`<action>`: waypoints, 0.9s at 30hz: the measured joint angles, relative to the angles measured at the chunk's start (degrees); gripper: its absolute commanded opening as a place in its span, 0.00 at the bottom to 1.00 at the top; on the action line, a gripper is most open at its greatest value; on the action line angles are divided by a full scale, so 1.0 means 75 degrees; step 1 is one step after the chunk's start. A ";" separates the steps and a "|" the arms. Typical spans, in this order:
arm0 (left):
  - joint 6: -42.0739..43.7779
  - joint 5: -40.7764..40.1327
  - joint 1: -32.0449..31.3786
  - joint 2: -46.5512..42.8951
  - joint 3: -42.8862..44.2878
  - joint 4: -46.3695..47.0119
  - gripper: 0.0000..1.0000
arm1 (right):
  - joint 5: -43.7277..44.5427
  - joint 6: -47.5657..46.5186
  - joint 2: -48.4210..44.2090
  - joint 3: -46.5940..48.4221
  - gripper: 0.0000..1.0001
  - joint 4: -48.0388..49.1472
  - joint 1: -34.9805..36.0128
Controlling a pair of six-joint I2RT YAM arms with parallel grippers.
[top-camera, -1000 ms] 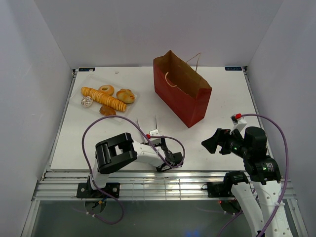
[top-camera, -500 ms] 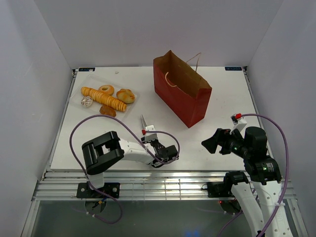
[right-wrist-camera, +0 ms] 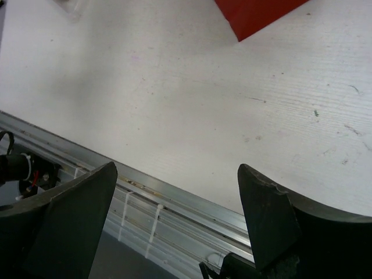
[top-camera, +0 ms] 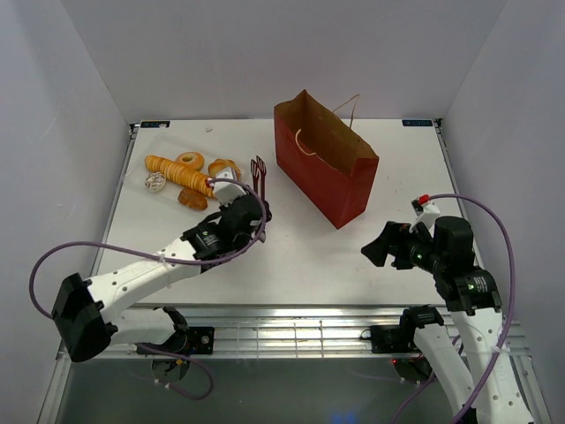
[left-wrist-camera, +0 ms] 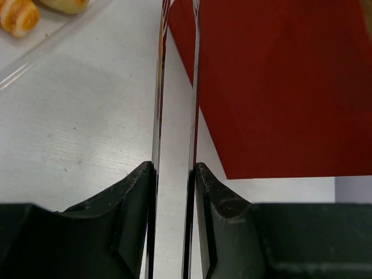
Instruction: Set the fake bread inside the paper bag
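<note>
**A:** Where are the fake bread and the bag?

**B:** The fake bread (top-camera: 196, 181) lies in the upper left of the top view, 5 pieces close together on what seems to be a clear tray (left-wrist-camera: 58, 39); the paper bag (top-camera: 325, 168) stands upright in the upper middle with its mouth open, apart from the pastries; no piece is in it yet.

**A:** How will the pieces handle?

**B:** I judge them light and stiff, as toys are, and perhaps a little slippery against smooth metal; the long ridged loaf (top-camera: 177, 173) I would take at its middle, across the ridges, so that it does not tip; the ring doughnut (top-camera: 189, 160) by 1 side of the ring; the round bun (top-camera: 224, 170) across its widest part. The bag is thin paper, so it may slide or fold if I knock it.

**A:** And your arms?

**B:** My left gripper (left-wrist-camera: 174, 186) is clamped on the metal tongs (left-wrist-camera: 158, 116); their 2 blades run nearly parallel to each other up to the top of the wrist view, and I see nothing between them; in the top view my left arm stretches from the lower left to the middle, and the tips of the tongs are between the bun and the bag. My right gripper (right-wrist-camera: 174, 224) has its fingers wide apart and holds nothing; it hovers over the white table (top-camera: 309, 256) in the lower right.
</note>
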 measured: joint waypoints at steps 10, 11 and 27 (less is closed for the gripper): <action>0.0828 0.2092 0.1673 -0.1716 0.0417 -0.0417 0.57 | 0.2183 -0.0358 0.1897 0.2396 0.93 -0.0198 0.0020; 0.0836 0.2256 0.1792 -0.1824 0.0440 -0.0443 0.57 | 0.2369 -0.0478 0.2215 0.2766 0.94 -0.0216 0.0020; 0.0836 0.5578 0.5595 -0.2681 0.0312 -0.1087 0.59 | 0.3421 -0.1667 0.6210 0.7393 0.90 -0.0711 0.0032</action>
